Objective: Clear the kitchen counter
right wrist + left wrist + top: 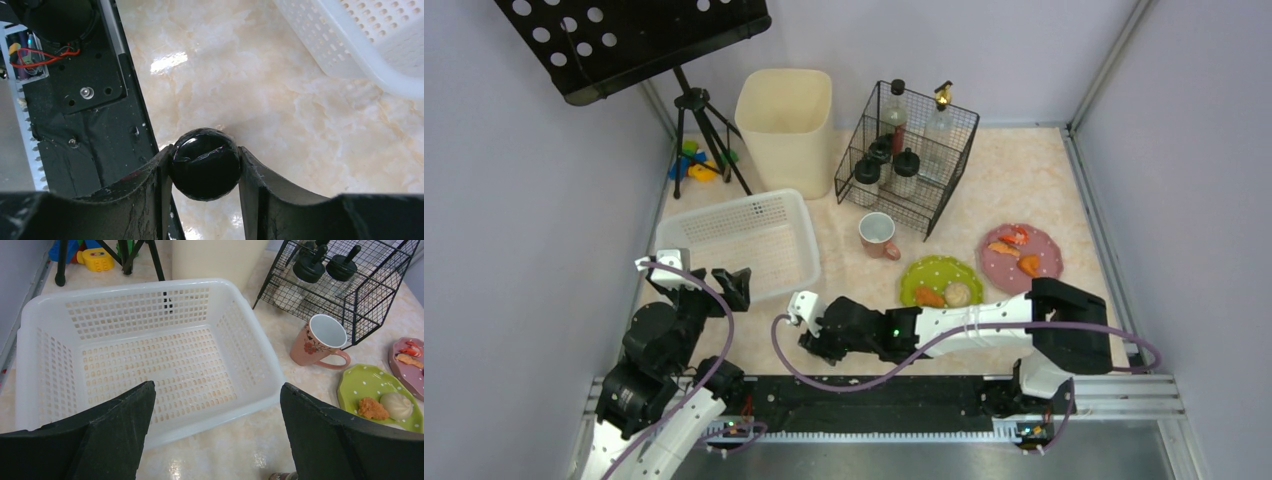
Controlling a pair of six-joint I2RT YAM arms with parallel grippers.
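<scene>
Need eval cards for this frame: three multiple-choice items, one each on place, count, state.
1. The mug stands: A) on the counter, beside the wire rack B) inside that rack C) on a plate.
2. Plates bearing food: A) one B) two C) four.
3. The right tool is: A) wide open, empty B) gripping the mug C) closed on a black round cap.
Key: A, bare marble shows around it; B, the green plate and the pink plate; C, both fingers touch the cap.

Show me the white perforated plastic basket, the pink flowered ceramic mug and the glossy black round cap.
white perforated plastic basket [125, 288]: left wrist view, far rim.
pink flowered ceramic mug [307, 347]: left wrist view, flowered outer wall.
glossy black round cap [206, 170]: right wrist view, domed top.
</scene>
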